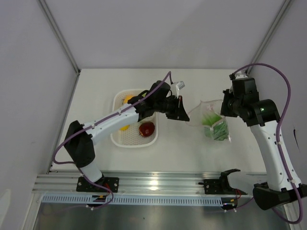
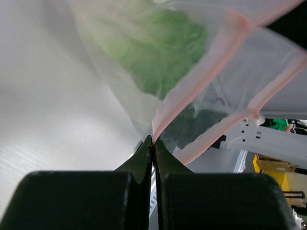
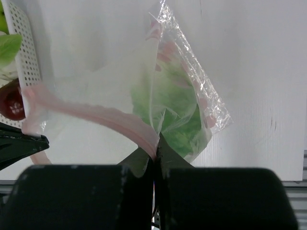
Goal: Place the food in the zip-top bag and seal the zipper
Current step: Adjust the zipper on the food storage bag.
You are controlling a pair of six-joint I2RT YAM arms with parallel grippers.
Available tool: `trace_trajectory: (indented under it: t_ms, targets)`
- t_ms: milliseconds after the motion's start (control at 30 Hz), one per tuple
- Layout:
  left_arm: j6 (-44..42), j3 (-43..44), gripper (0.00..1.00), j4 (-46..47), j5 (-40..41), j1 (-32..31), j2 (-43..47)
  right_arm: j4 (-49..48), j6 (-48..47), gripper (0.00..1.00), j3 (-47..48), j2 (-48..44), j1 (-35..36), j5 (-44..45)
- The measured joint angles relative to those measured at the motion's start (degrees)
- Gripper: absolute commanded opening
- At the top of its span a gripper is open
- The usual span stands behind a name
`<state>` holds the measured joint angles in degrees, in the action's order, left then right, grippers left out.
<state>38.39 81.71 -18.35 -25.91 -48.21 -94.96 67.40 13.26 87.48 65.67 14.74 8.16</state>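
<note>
The clear zip-top bag (image 1: 211, 119) hangs between my two grippers with its mouth held open, and a green lettuce (image 1: 217, 128) lies inside it. My left gripper (image 1: 184, 115) is shut on the pink zipper strip (image 2: 192, 84) at the bag's left end. My right gripper (image 1: 224, 108) is shut on the zipper strip (image 3: 120, 120) at the right end. The lettuce shows through the plastic in the left wrist view (image 2: 158, 48) and in the right wrist view (image 3: 168, 108). A dark red apple (image 1: 147, 128) and orange-yellow fruits (image 1: 127, 99) lie in the white basket (image 1: 120, 139).
The white perforated basket stands left of the bag, partly under my left arm. In the right wrist view its corner (image 3: 26, 57) shows with the apple (image 3: 12, 103) and a green leaf (image 3: 9, 45). White walls close the back and both sides.
</note>
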Motion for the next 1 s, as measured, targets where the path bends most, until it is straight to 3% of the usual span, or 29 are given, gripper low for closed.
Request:
trace_trajectory:
  t_ms: [133, 233, 267, 333, 367, 433, 467, 567, 800, 900, 1000]
  targets:
    - [0.15, 7.58, 0.01, -0.79, -2.08, -0.04, -5.77, -1.4, 0.26, 0.0, -5.7, -0.35, 0.04, -0.2]
    - [0.17, 8.55, 0.02, -1.09, -2.43, -0.04, -8.13, -2.19, 0.66, 0.0, -10.62, 0.35, 0.57, -0.52]
    - [0.15, 8.28, 0.14, -1.42, -2.4, -0.04, -8.48, -2.25, 0.68, 0.0, -11.61, 0.55, 0.83, -0.59]
    - [-0.2, 7.58, 0.29, -1.9, -2.25, -0.04, -8.55, -2.36, 0.66, 0.0, -12.39, 0.61, 1.07, -0.66]
    - [-0.39, 7.45, 0.5, -2.08, -2.08, -0.04, -8.52, -2.58, 0.66, 0.0, -12.39, 0.59, 1.16, -0.63]
    - [-1.49, 7.13, 0.68, -2.29, -1.22, -0.04, -8.24, -2.97, 0.63, 0.0, -12.39, 0.5, 1.16, -0.66]
    - [-1.55, 6.69, 0.82, -2.4, -0.72, -0.04, -7.8, -3.02, 0.63, 0.0, -12.39, 0.5, 1.16, -0.66]
    - [-3.89, 3.26, 0.96, -2.49, 2.05, -0.04, -3.78, -3.06, 0.63, 0.0, -12.39, 0.5, 1.16, -0.7]
    - [-9.42, -6.19, 1.0, -2.1, 11.02, 1.05, 17.35, -3.74, 0.63, 0.0, -12.39, 0.5, 1.44, -1.57]
    - [-9.42, -10.08, 1.0, -1.77, 13.2, 5.66, 25.79, -3.98, 0.63, 0.0, -12.39, 0.5, 1.73, -1.79]
    - [-9.05, -13.05, 0.99, -2.43, 14.19, 11.91, 28.3, -4.02, 0.63, 0.0, -12.39, 0.5, 2.05, -1.99]
